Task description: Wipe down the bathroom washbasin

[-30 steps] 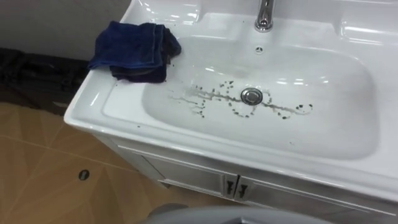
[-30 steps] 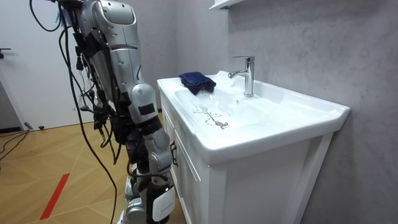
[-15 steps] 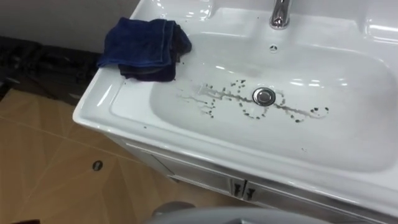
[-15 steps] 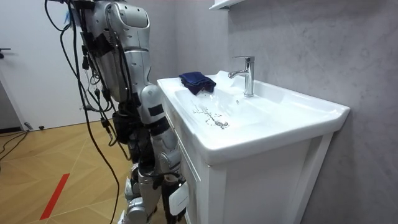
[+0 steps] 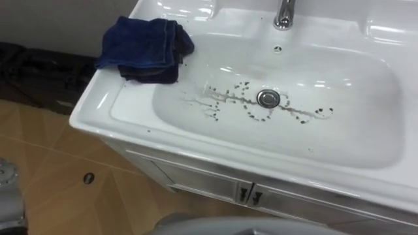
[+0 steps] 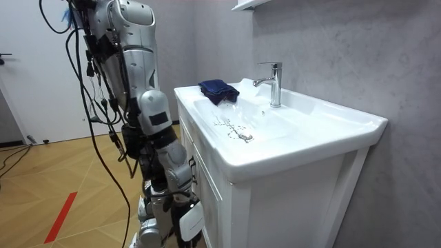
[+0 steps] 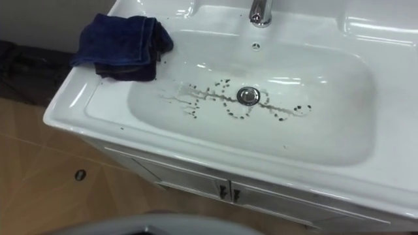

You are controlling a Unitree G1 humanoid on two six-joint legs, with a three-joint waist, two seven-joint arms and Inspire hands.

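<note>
since the blue cloth (image 5: 145, 40) lies bunched on the basin (image 5: 353, 130) at its left back corner, grasp it first, then sweep the dark specks (image 5: 222, 96) toward the drain (image 5: 268, 98); the right hand (image 6: 187, 219) hangs by the cabinet (image 6: 275, 207), and i cannot tell its grip.

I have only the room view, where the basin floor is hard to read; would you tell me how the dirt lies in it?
Observer: The dark specks run in a line across the floor of the basin. They pass the drain on both sides and curl round it.
Operator: Thank you. Does the cloth cover any of them?
Observer: No. The blue cloth lies bunched on the rim's back left corner. Its lower edge reaches the inner slope, apart from the specks.
Operator: Is anything on the floor by the cabinet?
Observer: A small dark round thing lies on the floor, left of the cabinet.
</note>
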